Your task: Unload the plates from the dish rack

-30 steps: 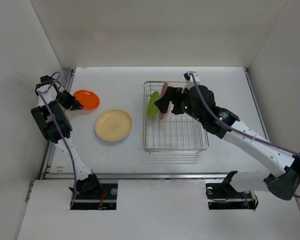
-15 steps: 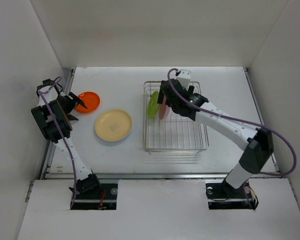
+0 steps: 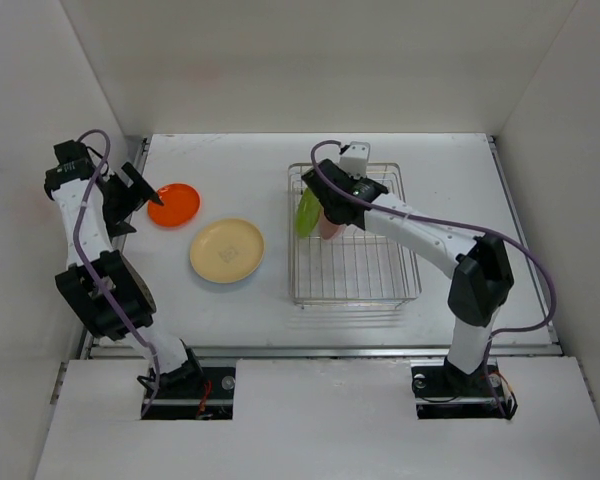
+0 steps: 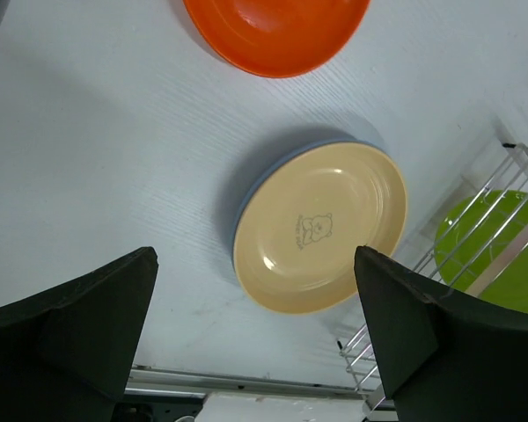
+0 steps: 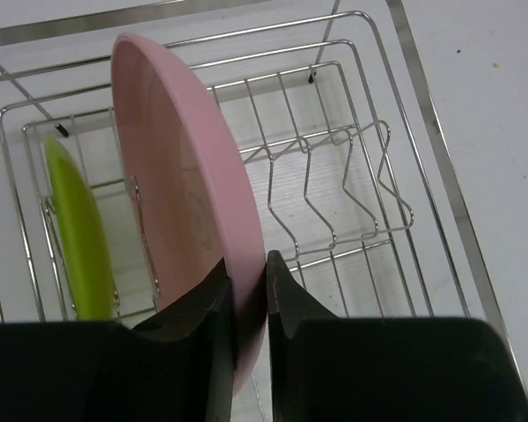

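Pink plate point(image 5: 189, 202): upright in the dish rack point(image 3: 365, 270) beside the green plate point(image 3: 306, 212), lower rim hidden behind the right gripper point(image 5: 246, 265), whose fingers pinch it. Left gripper point(image 4: 255, 257): jaws spread, empty, well left of the rack. The right arm point(image 3: 480, 270) has folded nearer the rack than before.

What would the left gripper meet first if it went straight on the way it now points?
Probably the cream plate, lying flat on the table: the left wrist view shows it centred ahead of the open left gripper, with nothing in front. Depth is unclear, so this is only likely.
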Robot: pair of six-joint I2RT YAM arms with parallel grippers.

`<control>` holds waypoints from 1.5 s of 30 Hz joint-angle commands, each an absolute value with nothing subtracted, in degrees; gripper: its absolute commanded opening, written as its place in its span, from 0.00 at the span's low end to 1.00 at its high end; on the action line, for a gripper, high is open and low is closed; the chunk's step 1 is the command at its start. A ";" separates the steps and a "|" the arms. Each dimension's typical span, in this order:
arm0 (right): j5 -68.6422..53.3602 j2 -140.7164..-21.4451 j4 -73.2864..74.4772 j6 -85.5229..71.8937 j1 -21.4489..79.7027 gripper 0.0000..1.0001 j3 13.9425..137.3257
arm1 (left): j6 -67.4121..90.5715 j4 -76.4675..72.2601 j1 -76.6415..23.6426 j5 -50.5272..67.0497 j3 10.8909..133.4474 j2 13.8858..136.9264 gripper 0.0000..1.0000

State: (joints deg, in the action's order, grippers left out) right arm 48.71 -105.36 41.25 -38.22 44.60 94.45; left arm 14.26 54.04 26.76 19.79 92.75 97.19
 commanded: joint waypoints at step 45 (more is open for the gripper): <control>-3.18 -133.68 24.60 -24.26 50.89 0.39 124.99 | 4.48 54.49 27.16 6.86 84.29 79.89 1.00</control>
State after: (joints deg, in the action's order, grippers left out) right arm -2.09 -132.70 27.64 -23.22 51.18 122.23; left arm 5.34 54.37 26.76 6.55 84.73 80.55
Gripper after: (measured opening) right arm 0.360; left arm 0.997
